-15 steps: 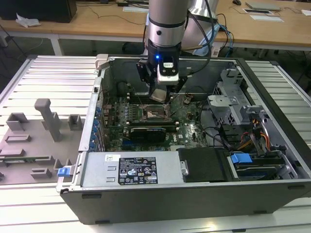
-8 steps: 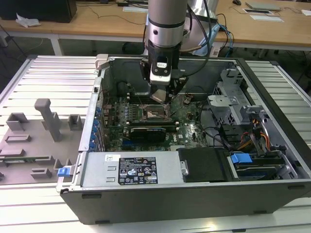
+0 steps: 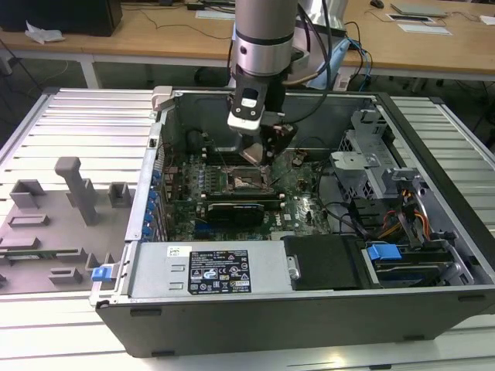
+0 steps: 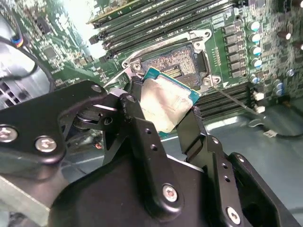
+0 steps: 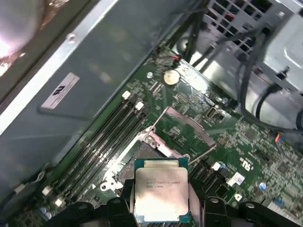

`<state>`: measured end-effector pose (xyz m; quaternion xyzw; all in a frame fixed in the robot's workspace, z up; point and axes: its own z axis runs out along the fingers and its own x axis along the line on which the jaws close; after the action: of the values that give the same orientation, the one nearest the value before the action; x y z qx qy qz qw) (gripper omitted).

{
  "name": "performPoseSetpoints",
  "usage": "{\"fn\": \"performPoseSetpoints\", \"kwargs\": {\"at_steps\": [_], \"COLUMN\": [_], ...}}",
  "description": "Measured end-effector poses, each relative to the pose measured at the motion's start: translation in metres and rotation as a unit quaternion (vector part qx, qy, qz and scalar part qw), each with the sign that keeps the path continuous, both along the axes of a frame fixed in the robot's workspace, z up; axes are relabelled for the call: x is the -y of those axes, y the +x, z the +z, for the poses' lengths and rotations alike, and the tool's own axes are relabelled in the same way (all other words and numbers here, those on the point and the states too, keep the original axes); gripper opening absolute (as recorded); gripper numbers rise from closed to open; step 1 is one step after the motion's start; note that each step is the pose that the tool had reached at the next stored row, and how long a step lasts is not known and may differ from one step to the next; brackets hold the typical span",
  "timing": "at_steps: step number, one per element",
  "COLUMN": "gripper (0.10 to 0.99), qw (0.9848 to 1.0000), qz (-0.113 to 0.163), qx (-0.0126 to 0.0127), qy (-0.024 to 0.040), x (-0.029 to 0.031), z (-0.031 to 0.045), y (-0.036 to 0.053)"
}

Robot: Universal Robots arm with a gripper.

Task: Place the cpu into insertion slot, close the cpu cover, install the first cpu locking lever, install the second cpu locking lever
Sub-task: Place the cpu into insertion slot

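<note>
Currently the gripper point(image 4: 162, 116) pinches the cpu point(image 4: 166, 99) by two opposite edges, just above the uncovered slot point(image 4: 176, 66); case walls point(image 3: 201, 108) stand well apart.

A robotics lab — slatted aluminium bench point(image 3: 77, 116), opened computer case point(image 3: 232, 317), wooden desks point(image 3: 155, 39) behind.

Counts in and around the open computer case point(image 3: 309, 313)

One robot arm point(image 3: 264, 39) and one gripper point(image 3: 260, 157) with two black fingers point(image 4: 137, 124). One cpu point(image 5: 161, 189), one insertion slot point(image 4: 173, 66), one cpu cover point(image 5: 184, 124), two thin locking levers point(image 4: 233, 97) and one coin battery point(image 5: 171, 77). Between the insertion slot and the case wall there seem to be four long memory slots point(image 5: 106, 137), though the steep angle leaves that count unsure.
</note>
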<state>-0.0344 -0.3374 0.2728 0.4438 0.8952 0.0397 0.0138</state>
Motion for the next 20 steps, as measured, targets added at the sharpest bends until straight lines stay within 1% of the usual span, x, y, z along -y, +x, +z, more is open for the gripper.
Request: {"fn": "performPoseSetpoints", "kwargs": {"at_steps": [1,3,7,11,13,14,16,17,20], "gripper": [0.541,0.541,0.541,0.541,0.541,0.541,0.541,0.541,0.541], "qw": [0.9999,0.9989,0.9967,0.9931,0.9909,0.9892,0.9872,0.9850,0.9805], "qz": [-0.015,-0.047,-0.081,-0.117,-0.134,-0.146,-0.160,-0.173,-0.197], "qx": [0.0000,0.0000,0.0000,0.0000,0.0000,0.0000,0.0000,0.0000,0.0000], "qy": [0.0000,0.0000,0.0000,0.0000,0.0000,0.0000,0.0000,0.0000,0.0000], "x": [0.0000,0.0000,0.0000,0.0000,0.0000,0.0000,0.0000,0.0000,0.0000], "z": [-0.0002,-0.0005,-0.0009,-0.0014,-0.0017,-0.0018,-0.0020,-0.0022,-0.0025], "y": [0.0000,0.0000,0.0000,0.0000,0.0000,0.0000,0.0000,0.0000,0.0000]}}
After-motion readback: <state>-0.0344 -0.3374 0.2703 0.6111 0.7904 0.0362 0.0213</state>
